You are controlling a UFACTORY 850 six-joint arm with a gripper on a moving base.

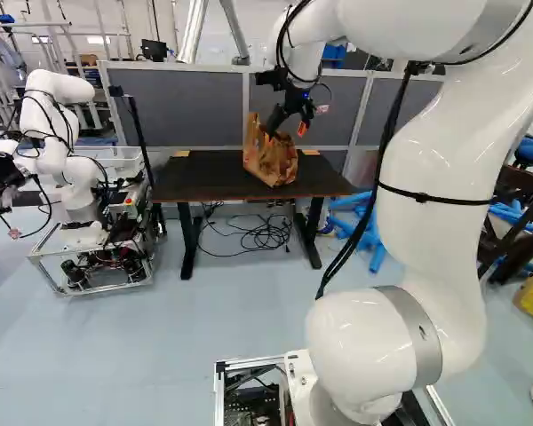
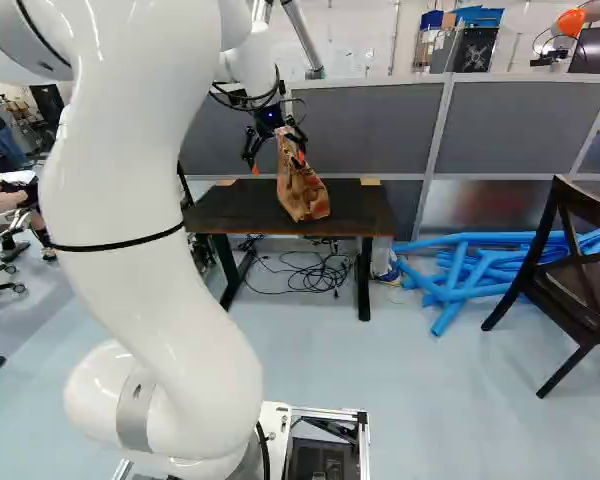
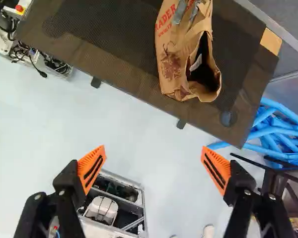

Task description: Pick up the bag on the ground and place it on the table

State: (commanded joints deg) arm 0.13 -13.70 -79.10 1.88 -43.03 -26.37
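Seeing the gripper (image 3: 153, 161) holding its fingers wide apart, I'm fearing the arm (image 1: 431, 213) brushing the bag (image 1: 271, 162) off the nearby edge of the table (image 1: 191, 180)

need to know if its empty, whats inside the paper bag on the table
Just inside its open mouth, the paper bag shows a small white patch; deeper down is dark, so its contents can't be told.
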